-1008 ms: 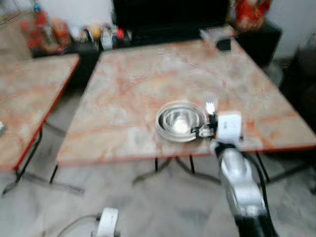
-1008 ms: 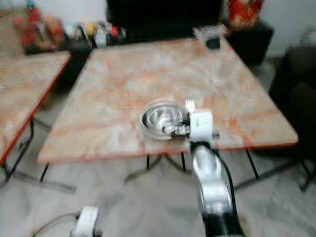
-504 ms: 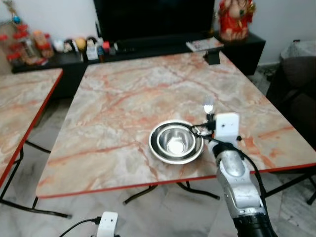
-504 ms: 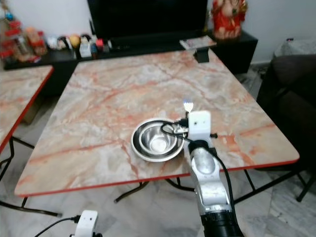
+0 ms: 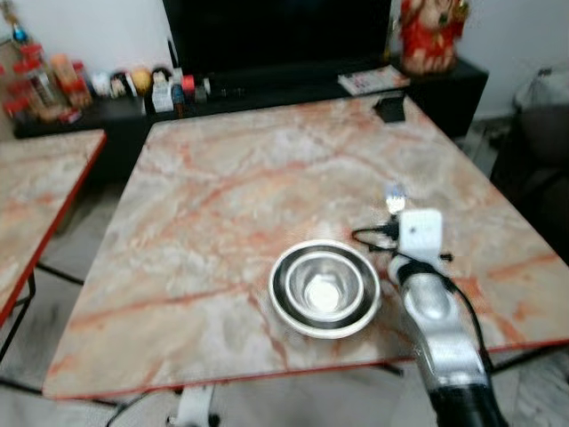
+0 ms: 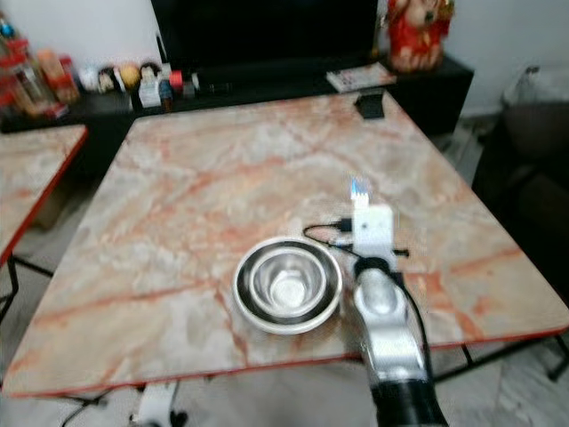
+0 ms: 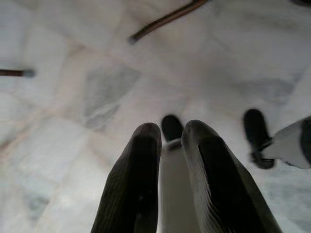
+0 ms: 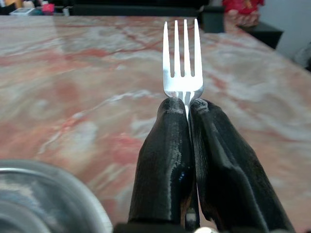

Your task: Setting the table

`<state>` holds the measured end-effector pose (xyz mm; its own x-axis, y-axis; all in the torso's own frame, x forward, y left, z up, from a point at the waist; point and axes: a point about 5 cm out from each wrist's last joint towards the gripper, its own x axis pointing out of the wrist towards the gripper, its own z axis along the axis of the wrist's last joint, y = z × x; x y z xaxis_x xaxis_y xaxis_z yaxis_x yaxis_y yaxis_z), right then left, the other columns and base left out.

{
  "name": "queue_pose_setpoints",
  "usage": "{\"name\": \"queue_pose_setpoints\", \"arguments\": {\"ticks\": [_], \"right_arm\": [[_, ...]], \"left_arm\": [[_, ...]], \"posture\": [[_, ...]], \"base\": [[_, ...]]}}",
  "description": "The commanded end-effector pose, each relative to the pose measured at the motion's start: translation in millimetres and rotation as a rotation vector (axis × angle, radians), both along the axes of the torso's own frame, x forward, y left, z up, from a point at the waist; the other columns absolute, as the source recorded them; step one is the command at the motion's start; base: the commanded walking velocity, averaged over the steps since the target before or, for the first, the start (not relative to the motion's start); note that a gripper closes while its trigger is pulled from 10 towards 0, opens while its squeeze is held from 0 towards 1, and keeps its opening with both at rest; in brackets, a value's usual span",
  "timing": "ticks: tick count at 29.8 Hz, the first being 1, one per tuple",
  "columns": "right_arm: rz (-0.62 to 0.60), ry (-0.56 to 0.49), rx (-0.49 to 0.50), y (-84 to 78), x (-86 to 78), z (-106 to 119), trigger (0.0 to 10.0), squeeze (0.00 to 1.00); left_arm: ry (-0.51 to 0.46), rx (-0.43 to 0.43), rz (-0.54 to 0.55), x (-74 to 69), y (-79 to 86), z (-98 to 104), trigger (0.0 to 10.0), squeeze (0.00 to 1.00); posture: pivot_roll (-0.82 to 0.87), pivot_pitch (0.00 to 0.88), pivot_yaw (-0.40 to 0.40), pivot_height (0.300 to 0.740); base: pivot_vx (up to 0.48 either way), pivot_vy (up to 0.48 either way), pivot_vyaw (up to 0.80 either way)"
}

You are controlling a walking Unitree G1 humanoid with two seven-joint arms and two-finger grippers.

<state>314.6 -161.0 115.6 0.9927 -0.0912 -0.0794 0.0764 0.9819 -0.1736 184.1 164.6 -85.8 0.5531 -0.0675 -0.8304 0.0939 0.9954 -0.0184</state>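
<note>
Two nested steel bowls (image 5: 324, 287) sit near the front edge of the marble table (image 5: 240, 169). My right gripper (image 5: 397, 213) hovers over the table just right of and beyond the bowls, shut on a silver fork (image 5: 396, 195). In the right wrist view the fork (image 8: 183, 58) sticks out past the fingertips (image 8: 171, 109), tines forward, with a bowl rim (image 8: 43, 194) at the lower corner. My left gripper (image 7: 171, 130) hangs over the tiled floor, its fingers a narrow gap apart with nothing held.
A second marble table (image 5: 36, 196) stands to the left. Behind are a black TV cabinet with bottles (image 5: 133, 84), a magazine (image 5: 373, 80) and a red figurine (image 5: 427, 31). A small dark object (image 5: 388, 108) lies at the table's far right corner. A dark sofa (image 5: 542, 133) is at the right.
The camera has come closer to the table and looks down at about the same angle. The right gripper still holds the fork beside the bowls, but has moved forward, farther beyond them.
</note>
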Motion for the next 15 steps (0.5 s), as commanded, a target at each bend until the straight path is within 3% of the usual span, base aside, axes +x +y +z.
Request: {"name": "queue_pose_setpoints", "arguments": {"ticks": [1,3,4,11,15], "right_arm": [[-0.015,0.014,-0.003,-3.7,-0.3,0,10.0,0.0],[-0.023,0.033,0.024,-5.8,-1.2,0,10.0,0.0],[-0.089,0.06,0.104,-18.8,-2.2,3,10.0,0.0],[-0.113,0.058,0.057,-33.1,-3.4,11,10.0,0.0],[-0.121,0.171,0.016,-48.6,-18.1,1,10.0,0.0]], "left_arm": [[0.02,-0.005,0.002,-5.2,-0.5,-3,10.0,0.0],[0.022,-0.004,0.0,-5.7,0.2,-3,10.0,0.0],[0.023,-0.004,-0.001,-5.8,1.4,-3,10.0,0.0],[0.025,-0.003,-0.004,-6.2,2.6,-3,10.0,0.0],[0.028,-0.005,-0.014,-6.5,2.0,-3,10.0,0.0]], "posture": [[-0.28,0.0,0.092,0.74],[-0.28,0.0,0.092,0.74],[-0.28,0.0,0.097,0.74],[-0.28,0.0,0.101,0.74],[-0.29,0.0,0.103,0.74]], "base": [[0.0,0.0,0.0],[0.0,0.0,0.0],[0.0,0.0,0.0],[0.0,0.0,0.0],[0.0,0.0,0.0]]}}
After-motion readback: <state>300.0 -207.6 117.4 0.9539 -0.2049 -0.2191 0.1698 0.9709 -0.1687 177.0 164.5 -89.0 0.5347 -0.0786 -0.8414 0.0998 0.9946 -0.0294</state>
